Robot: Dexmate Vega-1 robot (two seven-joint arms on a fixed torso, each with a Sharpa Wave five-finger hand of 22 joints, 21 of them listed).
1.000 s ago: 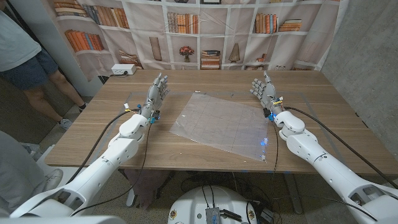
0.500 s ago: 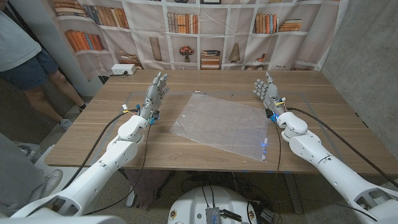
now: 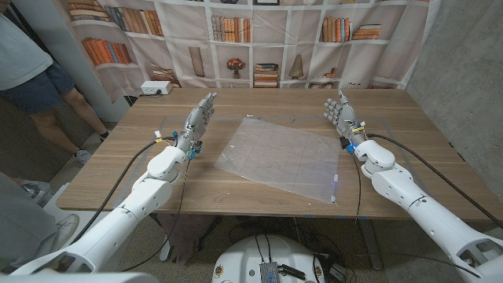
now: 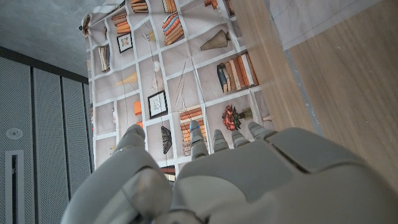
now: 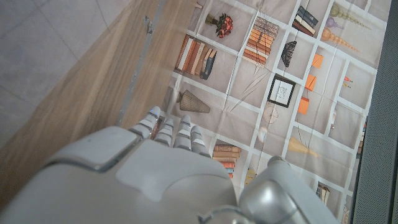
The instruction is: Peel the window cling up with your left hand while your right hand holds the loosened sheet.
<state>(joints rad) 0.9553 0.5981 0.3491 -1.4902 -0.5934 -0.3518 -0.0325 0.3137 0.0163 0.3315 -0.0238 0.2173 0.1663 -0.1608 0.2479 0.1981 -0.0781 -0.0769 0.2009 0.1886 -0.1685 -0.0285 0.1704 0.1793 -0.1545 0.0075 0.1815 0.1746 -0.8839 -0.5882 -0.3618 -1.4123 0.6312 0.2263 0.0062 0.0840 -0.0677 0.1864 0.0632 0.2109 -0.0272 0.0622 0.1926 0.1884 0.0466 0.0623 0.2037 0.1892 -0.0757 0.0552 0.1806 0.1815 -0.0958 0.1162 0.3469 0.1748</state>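
A clear window cling (image 3: pixel 279 156) with a faint grid lies flat on the wooden table (image 3: pixel 236 196), turned at an angle, its near corner by the table's front edge. My left hand (image 3: pixel 196 120) is raised just off the sheet's left edge, fingers straight and apart, holding nothing. My right hand (image 3: pixel 343 116) stands beside the sheet's far right corner, fingers extended, also holding nothing. A corner of the cling (image 4: pixel 311 18) shows past my left hand (image 4: pixel 217 180) in the left wrist view. The right wrist view shows my right hand (image 5: pixel 168 168) and an edge of the cling (image 5: pixel 37 37).
A person (image 3: pixel 35 71) stands at the far left beyond the table. A white box (image 3: pixel 155 88) sits on the table's far left corner. A bookshelf-print curtain (image 3: pixel 259 39) hangs behind the table. Cables (image 3: pixel 440 169) trail from both wrists across the wood.
My right hand has drifted slightly right and farther from the sheet's edge. My left hand has tilted a little toward the cling. The sheet lies as before.
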